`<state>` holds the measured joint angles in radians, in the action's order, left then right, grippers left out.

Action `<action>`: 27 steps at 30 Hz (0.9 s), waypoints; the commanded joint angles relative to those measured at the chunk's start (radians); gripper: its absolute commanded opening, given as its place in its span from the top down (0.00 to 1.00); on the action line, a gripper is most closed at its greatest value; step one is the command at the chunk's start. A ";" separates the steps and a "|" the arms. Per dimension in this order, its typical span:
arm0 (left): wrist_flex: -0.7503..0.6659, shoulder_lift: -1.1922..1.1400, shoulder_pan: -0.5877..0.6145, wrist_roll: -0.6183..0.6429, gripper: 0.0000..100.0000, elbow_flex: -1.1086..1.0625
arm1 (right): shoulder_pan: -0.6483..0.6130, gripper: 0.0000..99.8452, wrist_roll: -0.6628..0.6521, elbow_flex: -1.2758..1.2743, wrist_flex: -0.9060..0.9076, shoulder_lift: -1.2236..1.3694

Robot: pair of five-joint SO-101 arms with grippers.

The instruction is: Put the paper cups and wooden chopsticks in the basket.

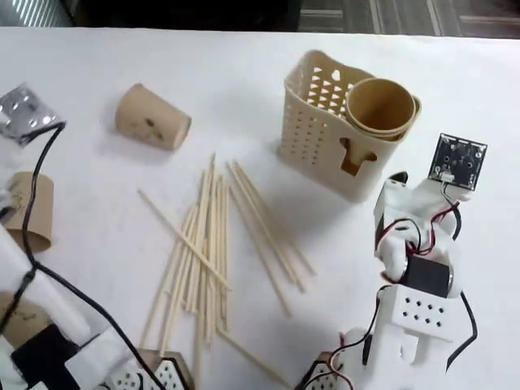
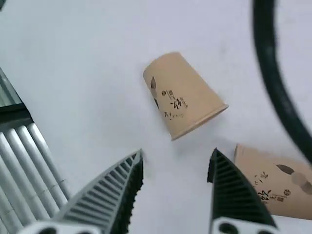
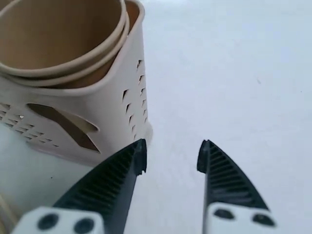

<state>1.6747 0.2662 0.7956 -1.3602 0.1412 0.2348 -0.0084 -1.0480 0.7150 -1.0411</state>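
A beige slotted basket (image 1: 325, 134) stands at the back right with two nested paper cups (image 1: 380, 106) inside it. My right gripper (image 3: 170, 156) is open and empty, low beside the basket (image 3: 83, 117), just short of its wall; the nested cups (image 3: 63, 34) rise above the rim. Another paper cup (image 1: 152, 118) lies on its side at the back left. My left gripper (image 2: 175, 168) is open and empty, a short way from that cup (image 2: 183, 95). A second lying cup (image 2: 273, 180) is beside one of its fingers. Several wooden chopsticks (image 1: 213, 244) lie scattered mid-table.
Two more paper cups (image 1: 28, 210) (image 1: 20, 317) sit at the left edge by the left arm. A black cable (image 2: 273, 73) hangs across the left wrist view. The right arm's body (image 1: 414, 268) stands in front of the basket.
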 commanded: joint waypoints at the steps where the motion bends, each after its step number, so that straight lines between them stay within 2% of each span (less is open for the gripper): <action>1: -0.121 0.035 0.064 -0.137 0.77 -0.124 | -0.007 0.82 -0.012 0.006 -0.012 -0.015; 4: -0.199 0.035 0.096 -0.215 0.77 -0.238 | -0.007 0.82 -0.012 0.006 -0.012 -0.015; 7: -0.269 0.035 0.104 -0.239 0.77 -0.324 | -0.007 0.82 -0.012 0.006 -0.012 -0.015; 24: -0.948 0.035 0.105 -0.233 0.78 -0.816 | -0.035 0.82 -0.012 -0.005 -0.013 -0.015; 27: -1.031 0.044 0.091 -0.209 0.84 -0.882 | -0.033 0.82 -0.012 -0.005 -0.013 -0.015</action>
<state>0.7327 0.2662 0.8922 -1.3940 -0.7104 0.2102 -0.0084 -1.0633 0.7150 -1.0411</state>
